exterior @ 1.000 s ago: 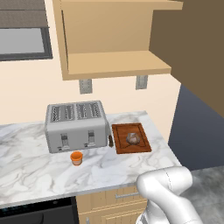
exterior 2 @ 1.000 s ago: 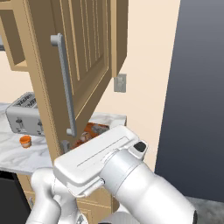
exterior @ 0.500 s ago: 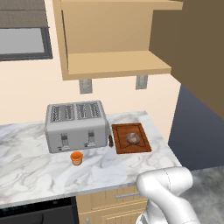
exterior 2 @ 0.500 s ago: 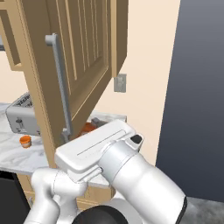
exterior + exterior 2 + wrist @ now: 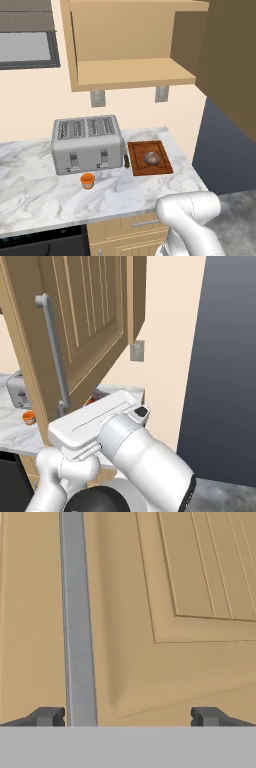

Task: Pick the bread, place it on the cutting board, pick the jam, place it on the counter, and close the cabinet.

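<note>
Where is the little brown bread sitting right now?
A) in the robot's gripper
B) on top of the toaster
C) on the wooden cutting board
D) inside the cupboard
C: the bread rests on the cutting board, to the right of the toaster on the counter.

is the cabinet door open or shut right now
Open. The cabinet shows its bare shelf in the left base view, and its door swings out toward the robot, with the handle facing the open gripper.

Arm raised, forearm angled up-left; gripper (image 5: 128, 717) jaws spread wide, holding nothing.
</note>
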Available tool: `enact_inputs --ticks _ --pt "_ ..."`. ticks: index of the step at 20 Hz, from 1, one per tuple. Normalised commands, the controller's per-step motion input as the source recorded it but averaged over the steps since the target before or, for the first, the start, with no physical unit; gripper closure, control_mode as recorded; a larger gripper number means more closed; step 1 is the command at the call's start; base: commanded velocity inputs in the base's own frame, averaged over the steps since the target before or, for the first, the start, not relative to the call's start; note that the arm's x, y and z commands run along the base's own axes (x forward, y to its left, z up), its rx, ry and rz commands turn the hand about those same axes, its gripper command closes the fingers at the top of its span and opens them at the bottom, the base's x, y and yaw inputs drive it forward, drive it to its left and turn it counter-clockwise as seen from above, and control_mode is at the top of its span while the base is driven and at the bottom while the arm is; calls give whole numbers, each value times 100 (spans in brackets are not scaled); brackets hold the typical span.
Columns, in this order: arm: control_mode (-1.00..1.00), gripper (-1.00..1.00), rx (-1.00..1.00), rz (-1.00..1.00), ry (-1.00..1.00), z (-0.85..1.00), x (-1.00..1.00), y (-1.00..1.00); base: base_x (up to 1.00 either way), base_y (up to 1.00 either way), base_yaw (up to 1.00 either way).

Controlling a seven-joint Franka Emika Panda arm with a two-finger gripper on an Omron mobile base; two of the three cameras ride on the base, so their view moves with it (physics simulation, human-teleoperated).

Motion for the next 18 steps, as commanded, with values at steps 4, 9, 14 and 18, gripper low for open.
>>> enact_inputs --ticks 4,9,14,18 --pt "-100 -100 0 0 0 0 4 42 0 0 0" --pt "-100 -100 0 0 0 0 5 41 0 0 0" --pt "-100 -100 0 -4 0 0 17 51 0 0 0" --pt "-100 -100 0 -7 0 0 32 60 0 0 0"
